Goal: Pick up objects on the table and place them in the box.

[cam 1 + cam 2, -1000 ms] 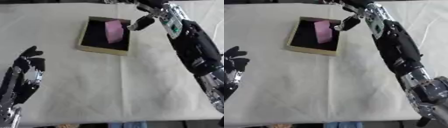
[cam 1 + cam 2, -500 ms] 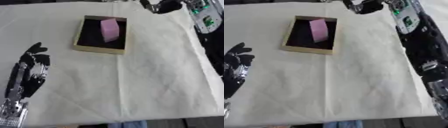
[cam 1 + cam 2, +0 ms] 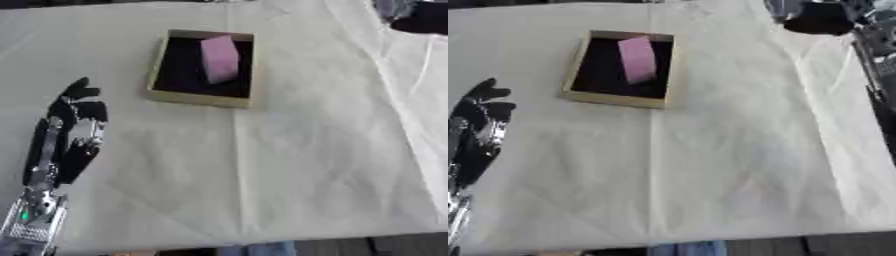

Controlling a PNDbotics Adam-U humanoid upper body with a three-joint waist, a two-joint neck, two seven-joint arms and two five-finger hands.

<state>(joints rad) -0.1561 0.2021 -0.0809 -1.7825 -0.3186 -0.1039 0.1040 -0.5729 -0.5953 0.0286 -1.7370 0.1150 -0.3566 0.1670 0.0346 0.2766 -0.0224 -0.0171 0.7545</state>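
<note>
A shallow tan box with a dark inside lies on the cream cloth at the upper middle. A pink block rests in it, leaning toward the box's right side. My left hand stands open at the lower left, fingers up, well clear of the box. My right hand shows only as a dark blurred shape at the top right corner, far from the box and touching nothing that I can see.
The cream cloth covers the whole table, with creases running down its middle. Its front edge crosses the bottom of the view, and something blue shows just below it.
My right hand has let go of the pink block, left it in the box, and drawn back up to the top right corner. The camera has shifted too.
</note>
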